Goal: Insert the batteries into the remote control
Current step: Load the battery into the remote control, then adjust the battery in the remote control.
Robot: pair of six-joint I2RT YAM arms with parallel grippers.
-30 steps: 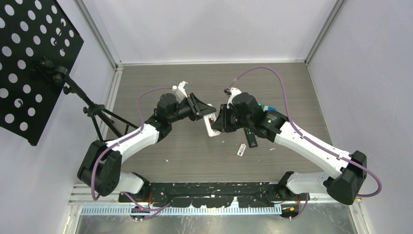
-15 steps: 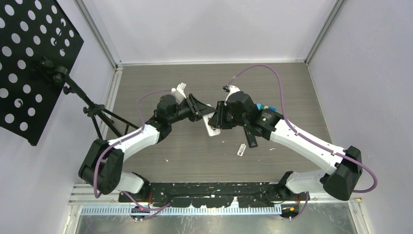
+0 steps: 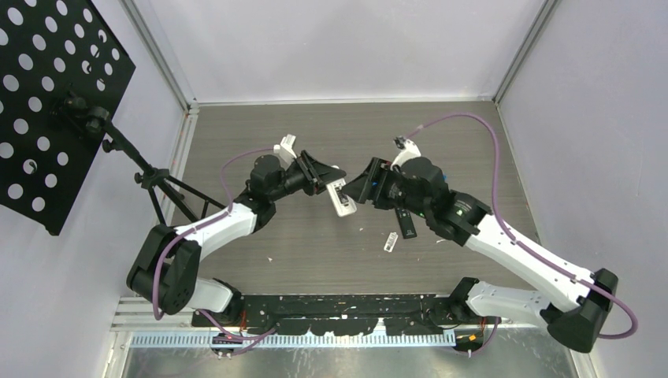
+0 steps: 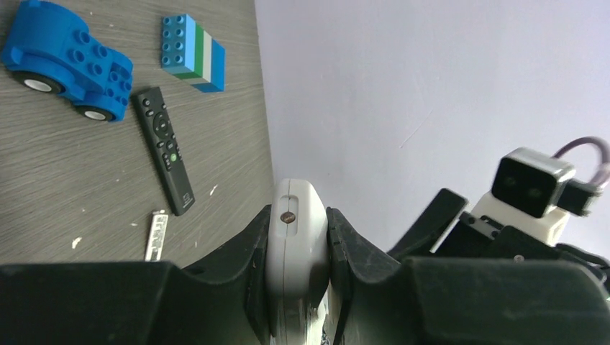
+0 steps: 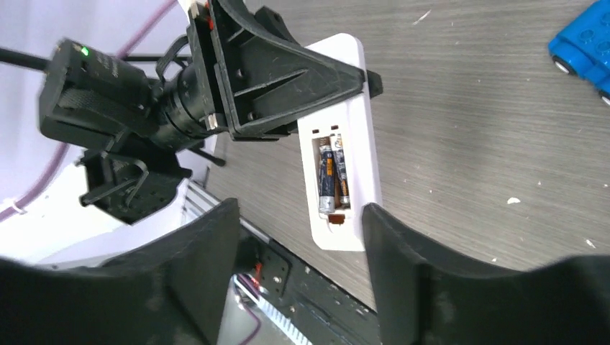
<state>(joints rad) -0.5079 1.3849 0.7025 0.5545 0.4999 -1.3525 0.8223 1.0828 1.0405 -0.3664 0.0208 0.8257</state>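
Note:
My left gripper (image 3: pixel 331 179) (image 4: pixel 299 215) is shut on a white remote control (image 3: pixel 341 200) (image 4: pixel 297 237) (image 5: pixel 363 158) and holds it above the table. Its back faces my right wrist camera, with the compartment uncovered. Two dark batteries (image 5: pixel 333 176) lie side by side in that compartment. My right gripper (image 3: pixel 356 189) (image 5: pixel 298 215) stands open just to the right of the remote's lower end, with nothing between its fingers.
A black remote (image 3: pixel 405 223) (image 4: pixel 165 147) and a small clear-white plastic piece (image 3: pixel 390 242) (image 4: pixel 156 233) lie on the table under my right arm. A blue toy car (image 4: pixel 68 61) (image 5: pixel 583 47) and a stack of bricks (image 4: pixel 193 54) sit further back. A tripod (image 3: pixel 154 177) with a perforated board stands at the left.
My right gripper has opened wide and drawn back to the right, away from the white remote. My left gripper has kept its hold, shifting only slightly.

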